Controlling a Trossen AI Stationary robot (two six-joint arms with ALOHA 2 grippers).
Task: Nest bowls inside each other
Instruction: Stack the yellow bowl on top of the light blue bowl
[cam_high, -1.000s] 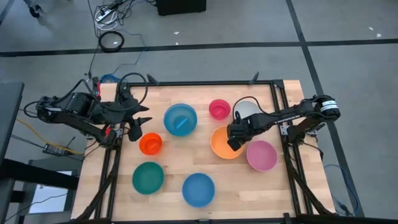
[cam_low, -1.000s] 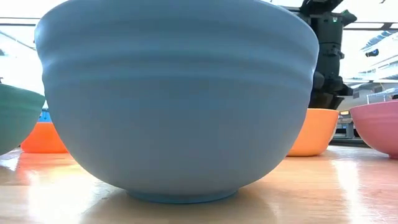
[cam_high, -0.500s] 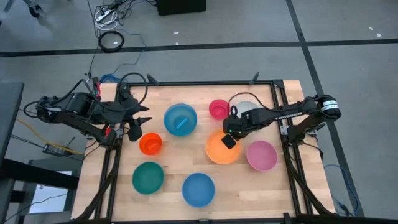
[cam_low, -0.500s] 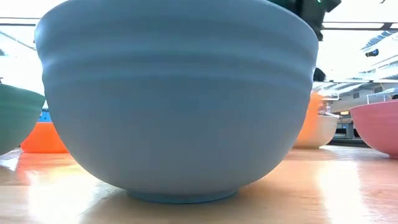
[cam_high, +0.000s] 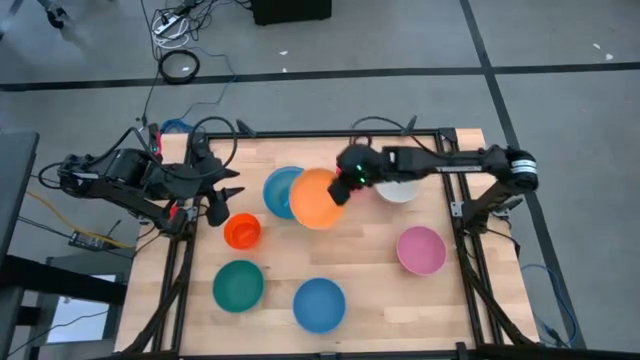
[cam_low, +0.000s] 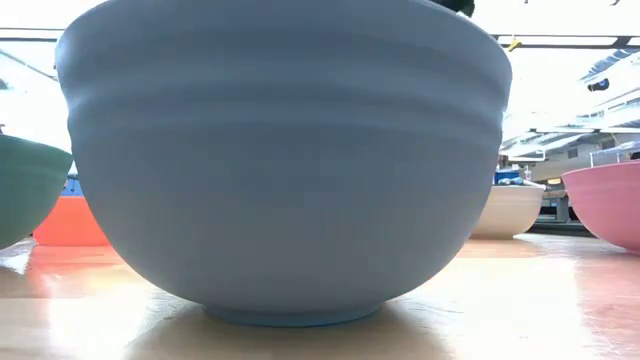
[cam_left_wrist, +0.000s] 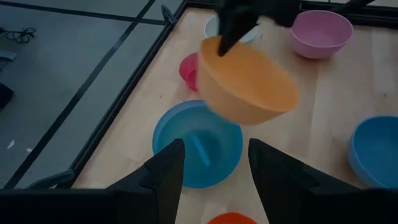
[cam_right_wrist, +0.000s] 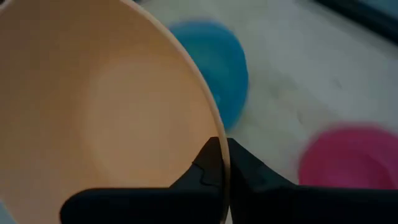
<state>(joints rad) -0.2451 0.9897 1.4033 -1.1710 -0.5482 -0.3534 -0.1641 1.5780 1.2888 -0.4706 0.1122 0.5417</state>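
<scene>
our right gripper (cam_high: 345, 184) is clenched on the rim of the round orange plastic bowl (cam_high: 317, 199), holding it tilted in the air, partly over the round blue plastic bowl (cam_high: 283, 192) at the table's far middle. our left gripper (cam_high: 228, 192) waits released near the left edge, beside the small red-orange plastic bowl (cam_high: 241, 231).
</scene>
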